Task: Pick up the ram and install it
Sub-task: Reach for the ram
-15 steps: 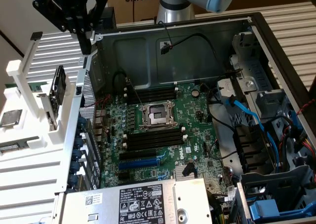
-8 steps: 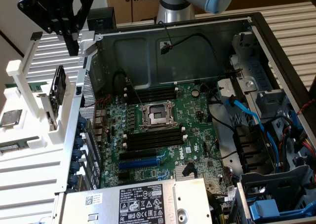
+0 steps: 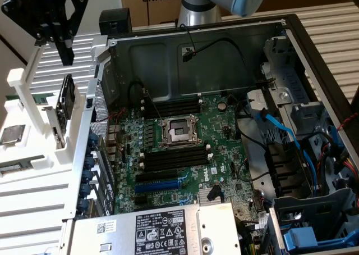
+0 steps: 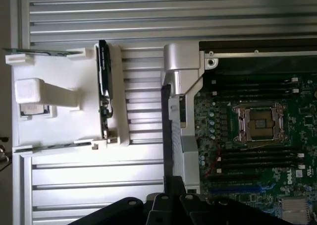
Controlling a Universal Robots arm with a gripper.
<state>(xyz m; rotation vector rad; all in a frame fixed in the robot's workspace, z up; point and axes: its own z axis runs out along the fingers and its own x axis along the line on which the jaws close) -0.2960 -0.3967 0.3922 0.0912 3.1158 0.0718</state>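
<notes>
One shut gripper above the holder, ram unheld

Nearest in the exterior view, the labelled power supply (image 3: 151,230) sits at the front of the open computer case (image 3: 157,58). At that view's left, outside the case, the ram (image 3: 19,166) rests in a slot of the white holder (image 3: 64,145), just in front of a processor chip (image 3: 12,134). Farther back, the gripper (image 3: 67,57) hangs above the holder, fingers pressed together on nothing, well apart from the ram.

The rack (image 3: 35,149) stands just beside the case (image 3: 157,55), motherboard (image 3: 224,154) inside.
</notes>
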